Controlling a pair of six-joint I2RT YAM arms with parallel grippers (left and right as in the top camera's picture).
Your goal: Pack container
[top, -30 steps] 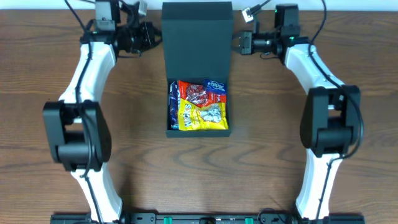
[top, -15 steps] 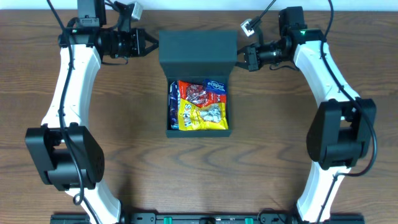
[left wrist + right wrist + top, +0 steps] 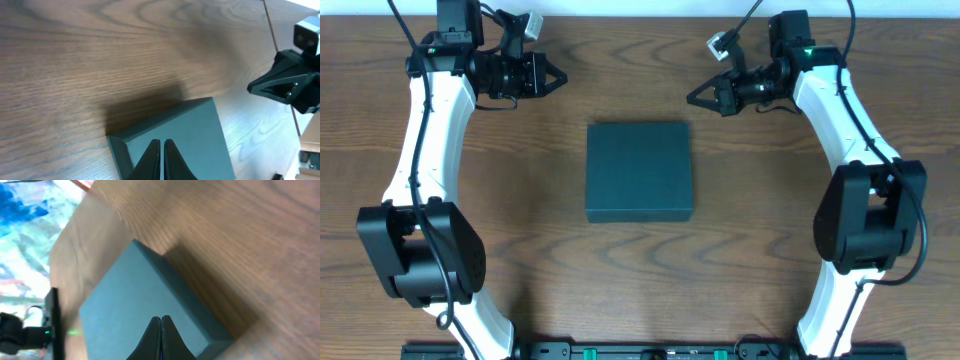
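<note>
1. The container (image 3: 639, 172) sits mid-bench, square to the bench (image 3: 640, 285) edge, with its flap lid down flat. We cannot see inside it. With the lid down, we judge the packing to be essentially finished.
2. The left gripper (image 3: 556, 80) has its fingers pressed together with nothing between them. It hangs beyond the container's far-left corner, apart from the box and aimed inward.
3. The right gripper (image 3: 692, 98) is likewise clenched on nothing. It is off the far-right corner and also apart from the box.
4. Both wrist views look down past joined fingertips onto the lid's plain top, and neither shows any contact.
5. Our reading is that the symmetric stand-off at the hinge side keeps both arms clear of the lid. Joined fingers make a blunt tip suited to pressing a flap, not gripping it.
6. The remaining risk is the lid not being fully seated. No gap shows from above.
</note>
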